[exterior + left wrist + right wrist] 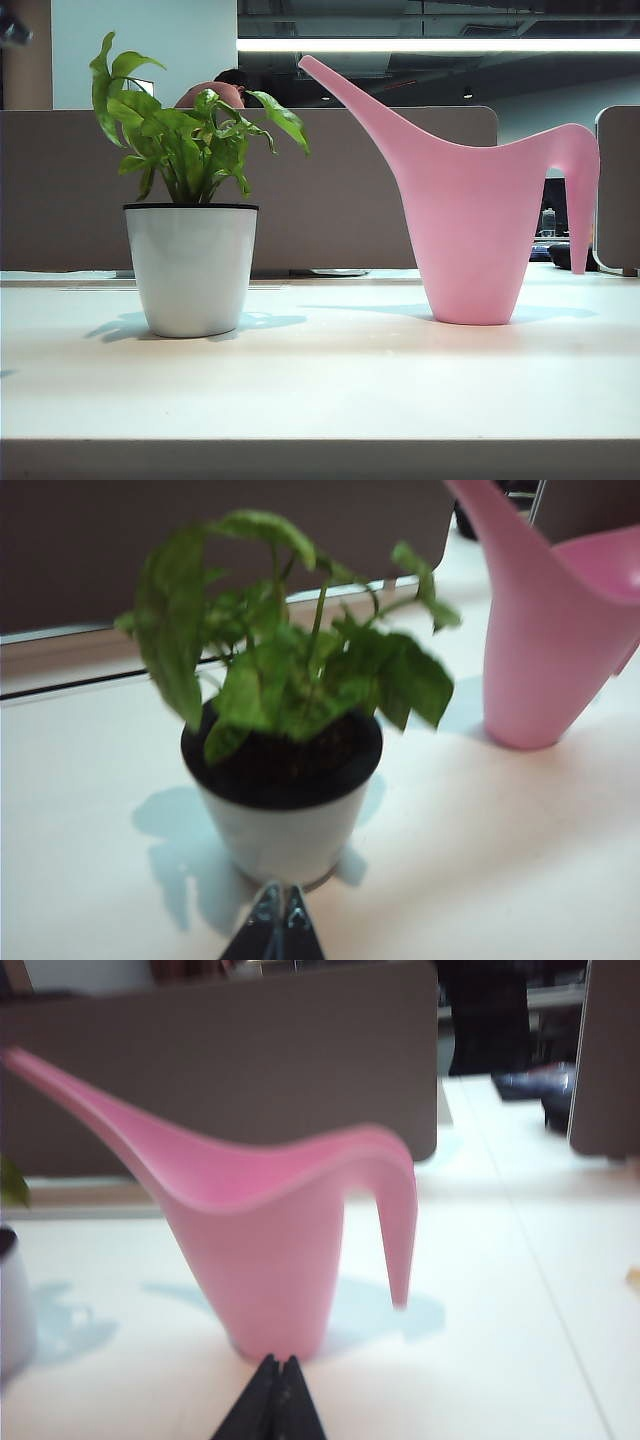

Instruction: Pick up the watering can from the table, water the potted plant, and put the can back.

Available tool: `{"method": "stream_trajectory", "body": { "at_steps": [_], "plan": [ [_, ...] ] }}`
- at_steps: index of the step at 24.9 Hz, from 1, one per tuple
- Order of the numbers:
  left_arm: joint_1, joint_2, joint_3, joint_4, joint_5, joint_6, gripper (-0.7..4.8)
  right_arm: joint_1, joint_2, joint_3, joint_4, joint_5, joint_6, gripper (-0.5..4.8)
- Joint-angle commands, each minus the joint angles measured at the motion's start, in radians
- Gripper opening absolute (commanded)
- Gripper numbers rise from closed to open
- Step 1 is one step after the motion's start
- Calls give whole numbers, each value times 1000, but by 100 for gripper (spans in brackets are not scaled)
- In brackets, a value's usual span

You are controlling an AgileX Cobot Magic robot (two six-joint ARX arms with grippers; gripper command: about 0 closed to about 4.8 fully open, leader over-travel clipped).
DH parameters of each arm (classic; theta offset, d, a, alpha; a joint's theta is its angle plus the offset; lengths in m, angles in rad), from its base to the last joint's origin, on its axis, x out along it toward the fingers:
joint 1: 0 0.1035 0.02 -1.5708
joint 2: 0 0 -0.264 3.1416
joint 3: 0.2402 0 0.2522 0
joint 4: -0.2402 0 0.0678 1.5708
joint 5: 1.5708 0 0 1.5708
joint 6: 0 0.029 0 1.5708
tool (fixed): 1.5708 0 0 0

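The pink watering can (470, 220) stands upright on the right of the off-white table (320, 390), its long spout slanting toward the potted plant (190, 270), which stands apart on the left. Only the tip of my left gripper shows in the exterior view, at the top left corner. In the left wrist view my left gripper (280, 892) is shut and empty, held high and well back from the white pot (285, 825), with the can (545, 650) beyond it. In the right wrist view my right gripper (278, 1362) is shut and empty, high above the table and well back from the can. The pot's edge (10, 1300) shows at one side.
A brown partition (330, 190) runs along the back of the table, with a person's head (215, 92) behind it. A second panel (620, 190) stands at the far right, with dark objects (560, 255) beside it.
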Motion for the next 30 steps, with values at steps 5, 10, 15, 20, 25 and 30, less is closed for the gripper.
{"method": "stream_trajectory", "body": {
  "at_steps": [5, 10, 15, 20, 25, 30],
  "plan": [
    [-1, -140, -151, 135, -76, 6, -5, 1, -2, -125, 114, -12, 11, -4],
    [-1, -154, -163, 67, -89, -25, -5, 1, -2, -127, 75, -120, 124, 12],
    [-1, -177, -224, 98, -89, 18, -5, 1, -2, -178, 109, -69, 80, 8],
    [-1, -261, -297, 154, -89, 18, -5, 1, -2, -234, 174, -54, 68, 12],
    [-1, -393, -383, 129, -90, 14, -5, 1, -2, -280, 216, 98, -17, -9],
    [-1, -451, -430, 128, -136, -26, -5, 1, -2, -337, 327, 96, -25, -9]
  ]
}}
